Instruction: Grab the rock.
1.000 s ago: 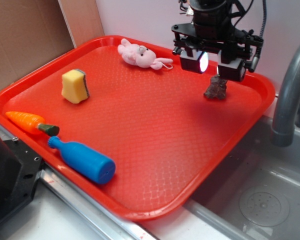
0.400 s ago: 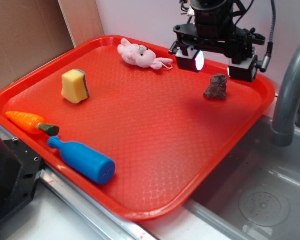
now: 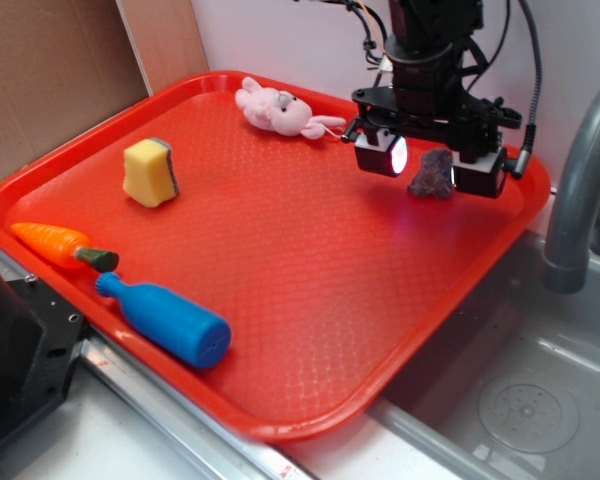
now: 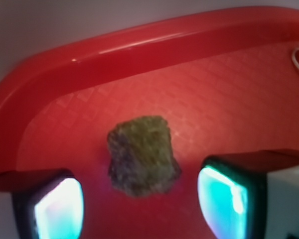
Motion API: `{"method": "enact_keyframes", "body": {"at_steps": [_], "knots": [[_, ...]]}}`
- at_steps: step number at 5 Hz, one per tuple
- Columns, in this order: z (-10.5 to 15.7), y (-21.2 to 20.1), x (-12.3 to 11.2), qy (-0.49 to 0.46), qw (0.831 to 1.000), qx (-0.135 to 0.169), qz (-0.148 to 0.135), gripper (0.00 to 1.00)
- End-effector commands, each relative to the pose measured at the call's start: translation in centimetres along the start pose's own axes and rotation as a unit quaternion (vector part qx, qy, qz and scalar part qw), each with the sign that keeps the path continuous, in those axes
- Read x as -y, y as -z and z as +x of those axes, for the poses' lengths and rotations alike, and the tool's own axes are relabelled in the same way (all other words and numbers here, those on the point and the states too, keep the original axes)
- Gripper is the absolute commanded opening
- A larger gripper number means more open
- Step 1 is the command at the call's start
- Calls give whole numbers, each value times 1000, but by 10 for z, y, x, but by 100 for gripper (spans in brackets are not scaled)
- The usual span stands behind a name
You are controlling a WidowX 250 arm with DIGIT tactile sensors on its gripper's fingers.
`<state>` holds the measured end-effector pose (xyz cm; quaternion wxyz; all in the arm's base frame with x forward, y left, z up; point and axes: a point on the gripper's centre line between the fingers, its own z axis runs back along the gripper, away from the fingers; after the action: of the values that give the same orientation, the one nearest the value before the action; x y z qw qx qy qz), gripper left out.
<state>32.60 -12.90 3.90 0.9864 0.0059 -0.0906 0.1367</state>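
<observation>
The rock (image 3: 432,172), a small lumpy brown-grey stone, lies on the red tray (image 3: 280,330) near its far right corner. My gripper (image 3: 429,168) hangs over it, open, one fingertip on each side. In the wrist view the rock (image 4: 142,157) sits just ahead of the gap between my two glowing fingertips (image 4: 57,209), with red tray showing on both sides of it. Neither pad touches the stone. The gripper (image 4: 139,206) holds nothing.
On the tray also lie a pink plush bunny (image 3: 275,109) at the back, a yellow sponge (image 3: 151,172) on the left, an orange carrot (image 3: 62,245) and a blue bottle (image 3: 166,321) at the front left. A grey tap (image 3: 580,190) and a sink (image 3: 520,400) stand to the right.
The gripper opened from a narrow stance above the rock, then came down, so its fingertips now flank the stone. The rock has not moved.
</observation>
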Motion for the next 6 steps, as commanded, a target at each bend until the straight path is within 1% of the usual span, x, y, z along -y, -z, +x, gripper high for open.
{"method": "enact_keyframes", "body": {"at_steps": [1, 2, 3, 4, 5, 6], "knots": [[23, 12, -7, -8, 1000, -1, 5, 100], [27, 16, -11, -14, 1000, 1, 16, 36], [30, 18, -14, -19, 1000, 2, 19, 0], [28, -11, -12, -23, 1000, 15, -4, 0], [9, -65, -9, -36, 999, 23, -32, 0], [-18, -121, -40, -76, 993, -7, -92, 0]]}}
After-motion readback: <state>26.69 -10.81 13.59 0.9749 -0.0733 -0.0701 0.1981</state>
